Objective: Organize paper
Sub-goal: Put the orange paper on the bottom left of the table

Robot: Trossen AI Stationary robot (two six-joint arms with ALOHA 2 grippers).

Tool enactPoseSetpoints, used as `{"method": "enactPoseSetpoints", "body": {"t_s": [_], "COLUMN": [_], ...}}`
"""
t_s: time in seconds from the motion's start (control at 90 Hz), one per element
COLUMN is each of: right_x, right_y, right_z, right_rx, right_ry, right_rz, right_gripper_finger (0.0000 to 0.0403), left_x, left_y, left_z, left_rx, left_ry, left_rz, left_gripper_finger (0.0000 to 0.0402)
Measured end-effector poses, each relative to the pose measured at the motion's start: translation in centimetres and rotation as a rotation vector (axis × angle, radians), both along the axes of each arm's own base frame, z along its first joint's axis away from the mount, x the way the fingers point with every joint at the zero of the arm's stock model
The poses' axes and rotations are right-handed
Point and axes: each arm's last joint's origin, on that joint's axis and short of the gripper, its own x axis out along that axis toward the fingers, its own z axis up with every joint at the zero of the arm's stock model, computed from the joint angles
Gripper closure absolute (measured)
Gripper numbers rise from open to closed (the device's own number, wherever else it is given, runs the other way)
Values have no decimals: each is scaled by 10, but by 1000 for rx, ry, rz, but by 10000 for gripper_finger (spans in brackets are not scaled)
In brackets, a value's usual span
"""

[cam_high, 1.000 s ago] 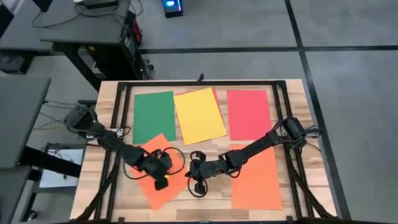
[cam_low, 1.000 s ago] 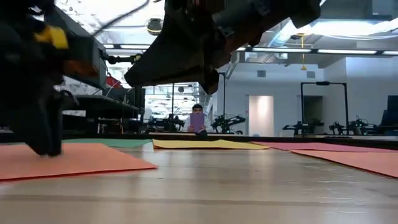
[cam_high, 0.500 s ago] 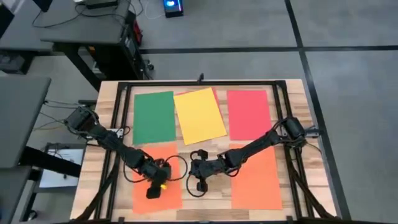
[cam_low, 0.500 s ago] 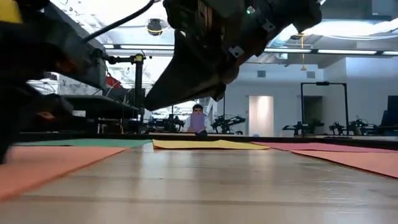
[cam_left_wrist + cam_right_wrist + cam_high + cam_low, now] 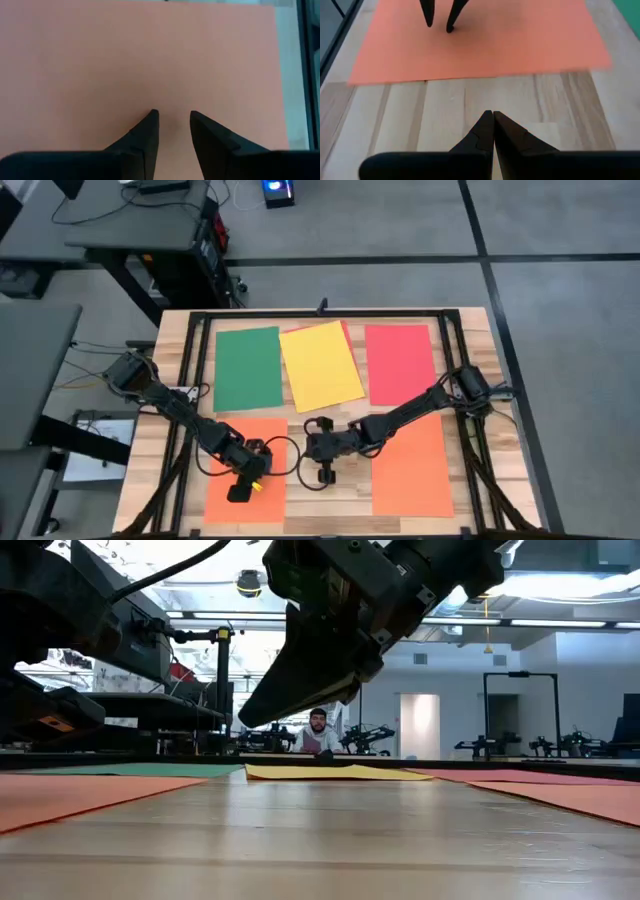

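High view hides both hands' tips; wrist views show left hand (image 5: 172, 122) parted over orange sheet (image 5: 100, 60), right hand (image 5: 493, 120) clenched empty.

Right hand (image 5: 493, 116) fingertips together over bare wood, orange paper (image 5: 485, 45) beyond, left hand (image 5: 440, 24) on it

We see bright, even overhead light, glaring ceiling lamps (image 5: 505, 585) in the low view, and blurred near arms.
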Motion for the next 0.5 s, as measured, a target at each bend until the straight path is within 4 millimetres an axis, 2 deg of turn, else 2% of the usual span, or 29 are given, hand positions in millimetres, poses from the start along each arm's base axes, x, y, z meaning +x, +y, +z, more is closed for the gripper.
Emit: {"method": "enactPoseSetpoints", "body": {"t_s": [0.167,0.356,0.5], "right_x": [3,11,15], "right_y": [-3,-3,-5], "right_z": [7,25,34], "right_rx": [-17,-36,-64], "right_ry": [6,-6,-11], "right_rz": [3,18,32], "right_gripper_finger": [403,403,403], "left_x": [-10,-15,-15], "left_y": [9,15,17], "left_z": [17,38,38], "left_rx": [53,52,93], "left_ry": [-24,-106,-123], "left_rz": [30,81,148], "left_gripper_finger": [304,304,304]}}
